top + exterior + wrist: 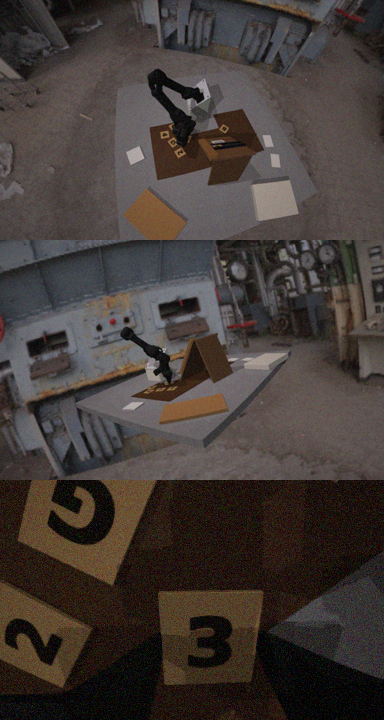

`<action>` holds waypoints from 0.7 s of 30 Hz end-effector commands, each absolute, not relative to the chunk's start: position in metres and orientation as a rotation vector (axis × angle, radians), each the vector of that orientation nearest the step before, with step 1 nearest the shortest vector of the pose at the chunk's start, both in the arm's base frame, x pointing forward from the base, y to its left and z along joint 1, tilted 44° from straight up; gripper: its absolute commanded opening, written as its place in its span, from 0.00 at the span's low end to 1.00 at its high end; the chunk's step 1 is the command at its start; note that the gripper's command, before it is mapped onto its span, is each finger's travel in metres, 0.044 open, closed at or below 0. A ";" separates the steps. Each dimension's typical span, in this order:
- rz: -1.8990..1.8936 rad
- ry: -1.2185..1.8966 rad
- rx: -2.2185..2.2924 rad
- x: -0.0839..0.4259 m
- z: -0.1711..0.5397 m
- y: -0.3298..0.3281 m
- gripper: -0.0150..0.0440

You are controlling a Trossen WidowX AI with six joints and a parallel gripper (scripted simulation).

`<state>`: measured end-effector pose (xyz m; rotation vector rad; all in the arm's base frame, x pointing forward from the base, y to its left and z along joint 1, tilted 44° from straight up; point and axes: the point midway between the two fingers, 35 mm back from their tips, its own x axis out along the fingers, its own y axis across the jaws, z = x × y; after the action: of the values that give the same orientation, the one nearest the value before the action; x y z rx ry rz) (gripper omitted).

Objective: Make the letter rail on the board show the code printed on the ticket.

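Observation:
My gripper [183, 143] [169, 383] [210, 639] is shut on the "3" tile [210, 602], whose sides the dark fingers flank low over the brown mat. The "G" tile [172, 142] [102, 560] and "2" tile [180, 152] [70, 640] lie beside it; the "4" tile [164, 134] lies farther left. Another tile [171, 126] is partly hidden by the arm. A tile [224, 128], perhaps "B" or "8", lies behind the board. The tilted board [206, 148] [213, 358] carries the black rail [230, 146] and a white ticket [217, 141], unreadable here.
The brown mat [167, 171] [169, 397] lies under the tiles and board. A white box [201, 108] [152, 374] stands behind the gripper. An orange slab [155, 215] [193, 408], a cream slab [274, 200] [263, 361] and several white cards lie around on the grey counter [203, 203].

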<state>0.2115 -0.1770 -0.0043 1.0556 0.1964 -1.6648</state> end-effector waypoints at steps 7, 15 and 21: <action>-1.661 0.183 1.061 0.211 -0.001 -0.173 0.25; -1.661 0.183 1.061 0.211 0.000 -0.171 0.25; -1.661 0.183 1.061 0.211 0.001 -0.169 0.25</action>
<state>0.2100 -0.1703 -0.0019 1.0557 0.1966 -1.6647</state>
